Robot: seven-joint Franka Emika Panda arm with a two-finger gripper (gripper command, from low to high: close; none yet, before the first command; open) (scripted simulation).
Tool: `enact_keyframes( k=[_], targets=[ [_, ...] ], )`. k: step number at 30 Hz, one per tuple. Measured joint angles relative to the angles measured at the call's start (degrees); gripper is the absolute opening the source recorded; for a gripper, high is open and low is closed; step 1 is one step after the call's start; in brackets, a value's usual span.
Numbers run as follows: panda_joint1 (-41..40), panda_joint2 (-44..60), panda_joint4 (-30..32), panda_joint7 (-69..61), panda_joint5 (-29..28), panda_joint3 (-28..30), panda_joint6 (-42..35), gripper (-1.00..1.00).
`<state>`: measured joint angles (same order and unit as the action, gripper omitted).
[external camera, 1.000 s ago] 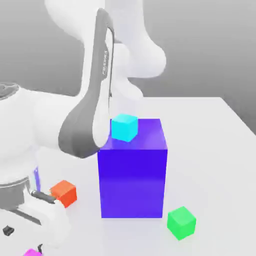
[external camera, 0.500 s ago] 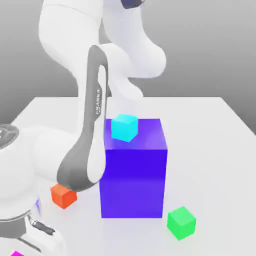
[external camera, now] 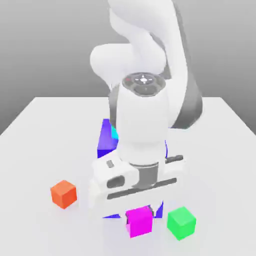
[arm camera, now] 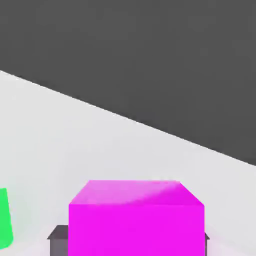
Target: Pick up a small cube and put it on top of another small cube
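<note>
The magenta cube (arm camera: 136, 227) sits between the dark fingertips (arm camera: 59, 242), seemingly gripped, with a green block (arm camera: 4, 220) near.

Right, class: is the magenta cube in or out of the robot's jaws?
In: the hand view shows the magenta cube between the jaws, one on either side of it.

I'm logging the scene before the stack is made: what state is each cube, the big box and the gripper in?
Gripper: shut on the magenta cube.
Magenta cube: held between the fingers.
Green cube: on the table, nothing on top.
Orange cube: on the table, uncovered.
Blue box: standing, partly hidden.
</note>
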<state>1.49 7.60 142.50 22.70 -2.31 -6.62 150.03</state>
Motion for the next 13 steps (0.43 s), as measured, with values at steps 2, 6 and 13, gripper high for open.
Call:
enact_keyframes(
  k=[2,6,13],
  targets=[
    [2.1,-2.4,2.7,-4.4,0.4,-2.3,0.3,-1.0],
    [5.2,-3.0,6.2,-10.0,0.4,-4.3,3.2,-1.0],
    [6.2,4.3,6.1,-7.8,-3.3,-2.6,10.2,1.0]
  ],
)
